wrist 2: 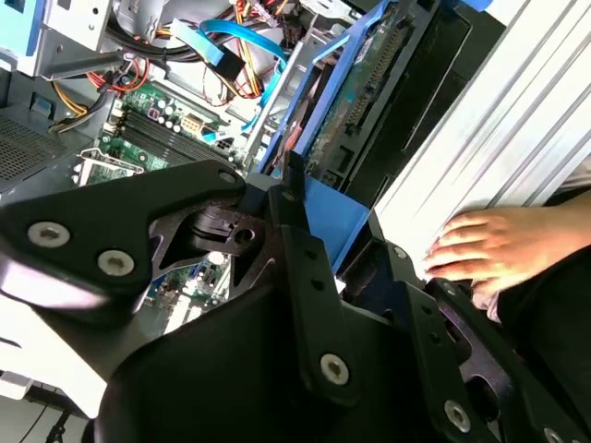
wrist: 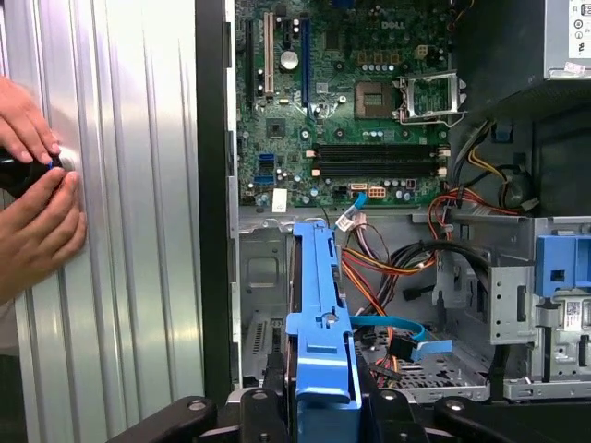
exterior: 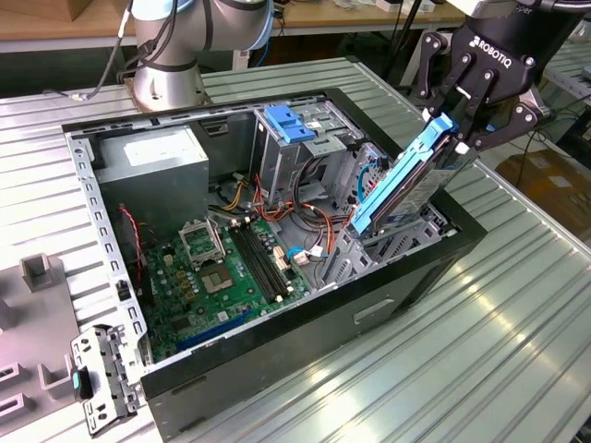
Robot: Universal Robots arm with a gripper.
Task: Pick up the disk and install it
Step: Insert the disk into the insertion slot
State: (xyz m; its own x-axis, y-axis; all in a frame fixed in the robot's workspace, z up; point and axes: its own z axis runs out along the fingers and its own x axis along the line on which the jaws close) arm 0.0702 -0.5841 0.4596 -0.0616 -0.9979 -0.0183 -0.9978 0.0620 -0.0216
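While clenched on the disk, gripper holds it tilted, low end inside the case, likely for sliding in.

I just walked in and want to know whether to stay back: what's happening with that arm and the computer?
The arm's pincer is clamped on the top end of the disk in its blue rails, holding it tilted with its lower end inside the open computer case. A person's hand rests on the table beside the case.
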